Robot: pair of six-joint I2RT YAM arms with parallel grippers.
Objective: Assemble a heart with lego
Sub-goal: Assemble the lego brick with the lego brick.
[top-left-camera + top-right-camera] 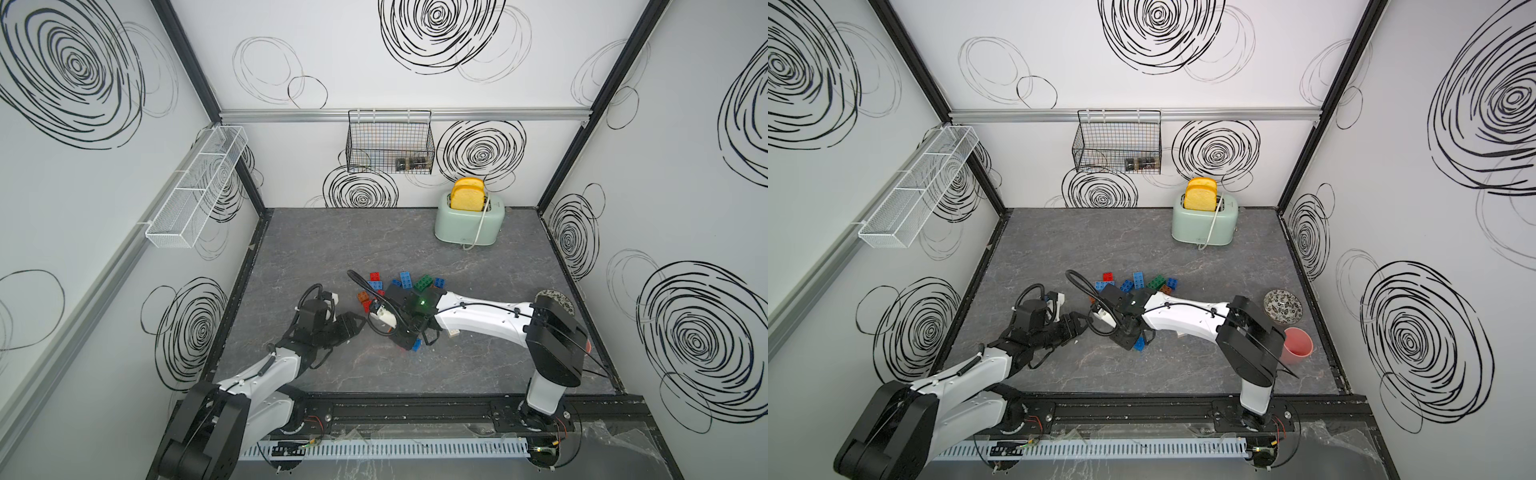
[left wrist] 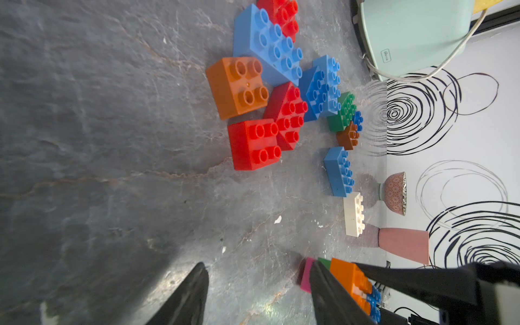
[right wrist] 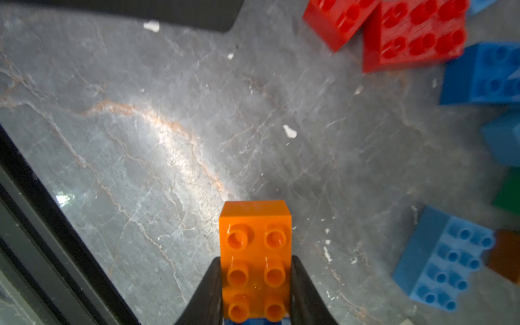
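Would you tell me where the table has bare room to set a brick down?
Bare: the far-left stretch between brick pile and back wall, left of the toaster; also the strip along the front rail. Crowded: the pile, and the right edge by bowl and pink cup.

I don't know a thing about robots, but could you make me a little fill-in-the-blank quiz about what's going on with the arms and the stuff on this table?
1. The brick clamped in the right gripper is ____ in colour.
2. The left gripper is ____, with nothing between its jaws.
3. The slices sticking out of the toaster are ____ in colour.

Missing words: orange; open; yellow.
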